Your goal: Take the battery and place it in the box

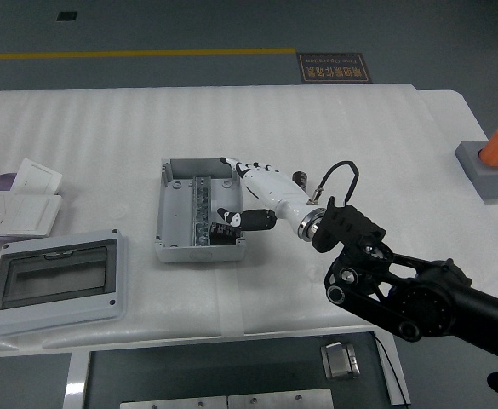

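One robot hand (pixel 247 189) — the right, white-shelled on a black arm — reaches over the open grey box (pixel 198 210) on the white table (pixel 104 128), fingers spread and apparently holding nothing. A dark battery (pixel 226 230) lies inside the box's near right corner, just under the thumb; whether they touch is unclear. Another dark cylinder (pixel 300 180) sits behind the wrist. At left — a clear-lidded enclosure (pixel 54 282) and white socket plates (pixel 19 204).

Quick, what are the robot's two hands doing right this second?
Left hand: not in view.
Right hand: over the open grey plastic box, fingers spread, holding nothing; a dark cylindrical battery lies in the box below it.
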`<state>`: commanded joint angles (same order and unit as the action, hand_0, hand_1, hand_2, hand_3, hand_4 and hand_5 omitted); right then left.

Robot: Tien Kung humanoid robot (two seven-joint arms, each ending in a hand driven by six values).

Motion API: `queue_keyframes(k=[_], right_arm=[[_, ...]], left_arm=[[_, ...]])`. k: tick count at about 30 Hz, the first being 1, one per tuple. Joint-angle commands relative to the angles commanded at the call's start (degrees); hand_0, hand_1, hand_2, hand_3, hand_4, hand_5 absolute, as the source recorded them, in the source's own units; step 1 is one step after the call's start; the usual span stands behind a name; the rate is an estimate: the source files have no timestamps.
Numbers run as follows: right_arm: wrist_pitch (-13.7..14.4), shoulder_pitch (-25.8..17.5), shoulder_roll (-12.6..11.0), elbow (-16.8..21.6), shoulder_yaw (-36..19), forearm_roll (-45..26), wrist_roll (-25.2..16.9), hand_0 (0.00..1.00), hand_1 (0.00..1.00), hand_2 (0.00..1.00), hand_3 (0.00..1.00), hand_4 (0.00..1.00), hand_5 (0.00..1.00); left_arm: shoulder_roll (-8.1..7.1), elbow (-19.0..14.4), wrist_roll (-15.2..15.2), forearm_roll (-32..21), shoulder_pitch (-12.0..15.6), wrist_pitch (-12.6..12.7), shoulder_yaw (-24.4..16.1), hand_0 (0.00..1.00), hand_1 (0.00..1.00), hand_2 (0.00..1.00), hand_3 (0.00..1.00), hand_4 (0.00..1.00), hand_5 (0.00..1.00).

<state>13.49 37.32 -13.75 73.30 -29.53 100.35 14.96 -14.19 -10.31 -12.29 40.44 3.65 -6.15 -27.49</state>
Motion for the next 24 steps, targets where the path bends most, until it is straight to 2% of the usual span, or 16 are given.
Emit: queue_keyframes(k=[5, 9, 13, 18, 23, 24], right_arm=[[-1.1, 3.3, -2.9, -5.8, -1.1, -1.1, 0.5, 0.998, 0.969, 0.946, 0.998, 0.688, 0.428], [-4.2, 7.0, -4.5, -10.9, 3.0, -2.9, 1.6, 0.998, 0.969, 0.945, 0.998, 0.690, 0.420], [-8.3, 10.0, -5.1, -15.6, 7.8, -4.6, 2.8, 0.998, 0.958, 0.938, 0.998, 0.692, 0.416], [-12.1, 11.7, -5.5, -17.7, 11.5, -6.5, 3.8, 0.998, 0.958, 0.945, 0.998, 0.699, 0.405], [-13.1, 12.8, -5.0, -18.7, 13.4, -8.4, 3.8, 0.998, 0.958, 0.945, 0.998, 0.699, 0.405], [-13.1, 12.9, -4.9, -18.8, 13.5, -8.7, 3.8, 0.998, 0.963, 0.950, 0.998, 0.764, 0.428]], left_arm=[[0.03, 0.0, 0.1, -0.3, -0.2, 0.0, 0.3, 0.628, 0.643, 0.529, 0.583, 0.594, 0.420], [-0.05, 0.0, 0.1, -0.4, -0.4, 0.0, 0.6, 0.628, 0.644, 0.528, 0.581, 0.591, 0.419], [-0.19, 0.0, 0.2, -0.7, -0.6, 0.0, 1.0, 0.627, 0.644, 0.527, 0.581, 0.588, 0.420], [-0.27, 0.0, 0.3, -0.6, -0.6, -0.1, 0.9, 0.625, 0.644, 0.526, 0.581, 0.585, 0.421], [-0.27, 0.0, 0.4, -1.3, -0.8, 0.0, 1.8, 0.625, 0.644, 0.526, 0.581, 0.585, 0.421], [-0.28, 0.0, 0.4, -1.4, -0.8, 0.0, 2.0, 0.624, 0.644, 0.526, 0.583, 0.580, 0.427]])
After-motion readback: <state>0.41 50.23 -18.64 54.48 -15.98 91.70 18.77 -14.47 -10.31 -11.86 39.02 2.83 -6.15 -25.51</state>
